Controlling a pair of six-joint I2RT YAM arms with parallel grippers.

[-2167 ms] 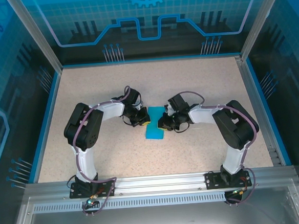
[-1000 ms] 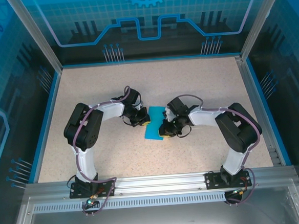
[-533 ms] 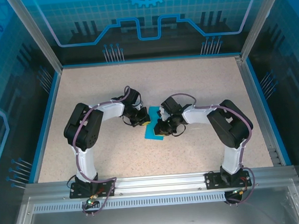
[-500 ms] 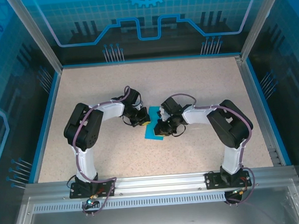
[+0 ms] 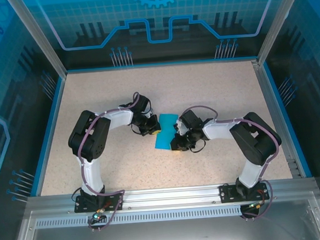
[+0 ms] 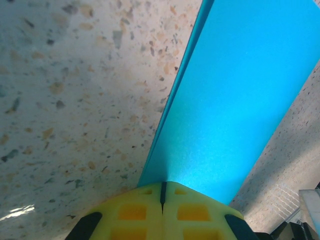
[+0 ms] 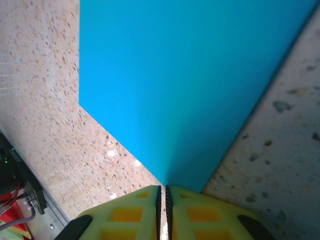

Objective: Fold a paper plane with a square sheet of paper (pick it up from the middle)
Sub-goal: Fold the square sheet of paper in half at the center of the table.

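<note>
1. At the bottom edge of the left wrist view, the left tool (image 6: 162, 187) has its yellow fingers pressed together, with only a hairline seam between them. The tips touch the near end of the folded cyan sheet (image 6: 235, 100). I cannot tell whether paper sits inside the seam.
2. At the bottom of the right wrist view, the right tool (image 7: 162, 190) is almost fully closed, a thin slit showing. It is not yet pinching the sheet where the paper narrows down to the fingertips.
3. Beyond the fingers, the sheet runs toward the upper right of each wrist frame over the speckled bench (image 6: 75, 100). The left wrist view shows a darker fold strip along the sheet's left edge. The right wrist view shows a flat face and one free corner at centre left.
4. The top view adds the whole layout. The sheet is a narrow strip at mid-frame, with the left tool at its left edge and the right tool at its lower right edge.
</note>
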